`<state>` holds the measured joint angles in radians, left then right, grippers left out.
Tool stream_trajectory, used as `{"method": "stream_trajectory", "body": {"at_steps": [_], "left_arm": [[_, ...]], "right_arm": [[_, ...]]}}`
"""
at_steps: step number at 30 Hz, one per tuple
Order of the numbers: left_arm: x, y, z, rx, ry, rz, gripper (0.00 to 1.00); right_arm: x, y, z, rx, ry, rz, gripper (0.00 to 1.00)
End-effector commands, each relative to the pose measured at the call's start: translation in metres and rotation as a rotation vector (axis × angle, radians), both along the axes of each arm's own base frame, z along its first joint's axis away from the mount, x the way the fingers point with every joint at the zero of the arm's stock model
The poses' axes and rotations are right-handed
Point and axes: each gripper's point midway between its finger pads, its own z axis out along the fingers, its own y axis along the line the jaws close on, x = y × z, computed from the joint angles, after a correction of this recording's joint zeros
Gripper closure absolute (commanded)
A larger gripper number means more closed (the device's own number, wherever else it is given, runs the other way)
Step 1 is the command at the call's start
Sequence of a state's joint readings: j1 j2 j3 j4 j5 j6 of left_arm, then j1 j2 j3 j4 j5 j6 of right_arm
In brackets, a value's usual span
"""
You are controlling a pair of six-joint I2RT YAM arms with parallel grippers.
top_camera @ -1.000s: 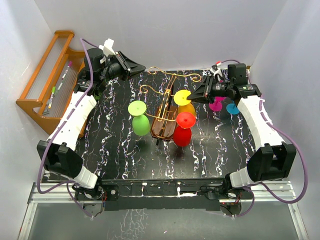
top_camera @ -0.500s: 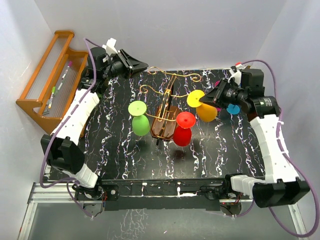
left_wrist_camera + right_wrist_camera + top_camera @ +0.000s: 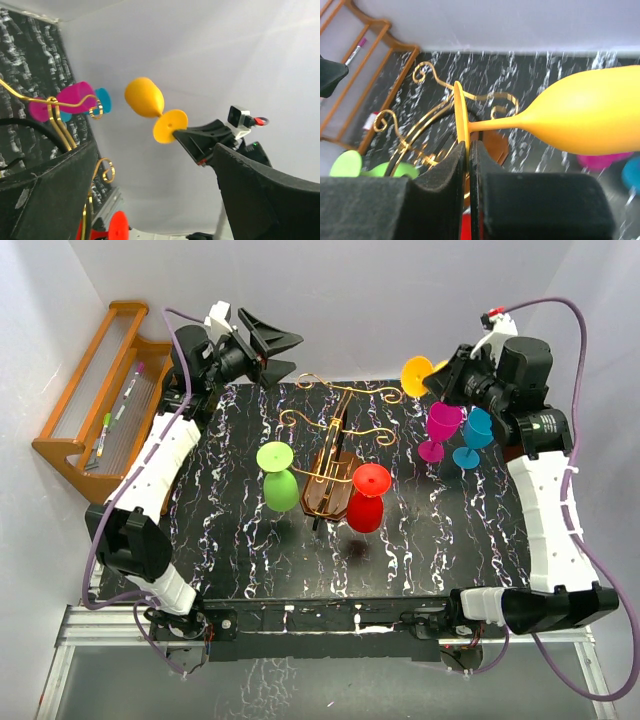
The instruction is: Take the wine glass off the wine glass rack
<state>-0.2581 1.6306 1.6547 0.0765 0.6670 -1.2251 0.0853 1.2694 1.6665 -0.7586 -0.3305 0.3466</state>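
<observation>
Yellow wine glass [image 3: 590,120] foot clamped in right pincer [image 3: 468,145] (left pincer [image 3: 290,351] wide apart, empty).

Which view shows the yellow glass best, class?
Left wrist: the whole yellow glass shows, bowl to foot, nothing in front. Right wrist shows it close, but the bowl runs off the frame. Top shows mainly its foot, the bowl mostly hidden behind the right gripper.

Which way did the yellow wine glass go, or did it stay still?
Yes. In the top view the yellow wine glass, pinched by the right gripper, moved off the wine glass rack, toward the back wall.
</observation>
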Motion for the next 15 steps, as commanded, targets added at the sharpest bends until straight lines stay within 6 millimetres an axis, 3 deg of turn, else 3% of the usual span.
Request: {"method": "stream_trajectory", "body": {"at_steps": [1,7,10,15], "left_arm": [[-0.027,0.003,0.058,-0.175,-0.126,-0.05,0.03],[-0.043,0.0,0.083,-0.253,-0.139,-0.136,0.03],[-0.045,-0.003,0.089,-0.183,-0.142,-0.161,0.04],[-0.042,-0.009,0.075,-0.056,-0.006,-0.207,0.12]], "right_arm": [[0.032,0.014,0.081,-0.21,-0.501,0.113,0.92],[0.023,0.08,0.119,-0.458,-0.993,0.286,0.92],[0.023,0.11,0.115,-0.594,-1.108,0.329,0.92],[0.022,0.144,0.103,-0.772,-1.214,0.313,0.92]]}}
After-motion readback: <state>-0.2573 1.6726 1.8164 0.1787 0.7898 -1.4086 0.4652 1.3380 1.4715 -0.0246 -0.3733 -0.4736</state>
